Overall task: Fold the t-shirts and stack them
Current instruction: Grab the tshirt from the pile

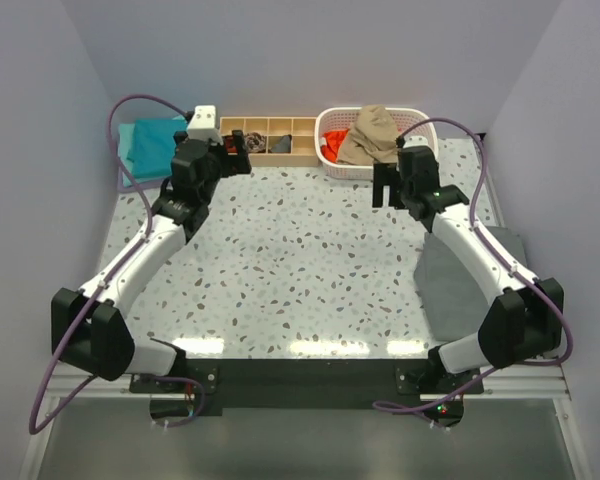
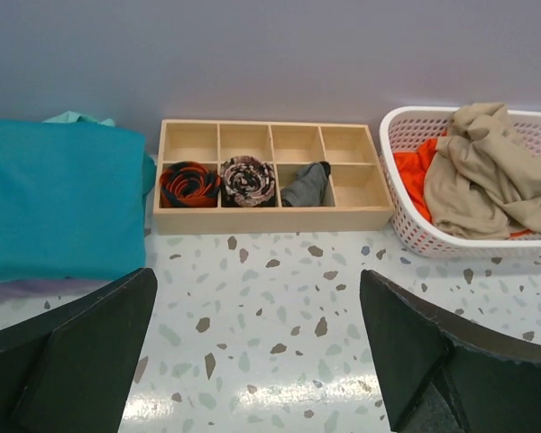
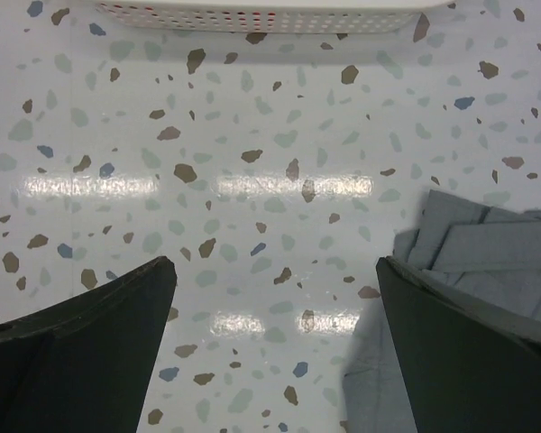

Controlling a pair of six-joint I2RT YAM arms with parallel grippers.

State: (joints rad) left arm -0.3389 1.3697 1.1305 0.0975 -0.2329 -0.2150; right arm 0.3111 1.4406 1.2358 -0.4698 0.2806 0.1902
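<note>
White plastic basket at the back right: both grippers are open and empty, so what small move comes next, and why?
Probably ease the right gripper forward over the white plastic basket and down onto the crumpled tan cotton t-shirt: it lies on top of the pile, and that gripper hovers open just short of the rim.

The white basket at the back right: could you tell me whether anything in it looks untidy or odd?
Yes. The tan shirt lies crumpled in a heap in the basket, on top of an orange-red shirt, both unfolded. Nothing looks damaged.
</note>
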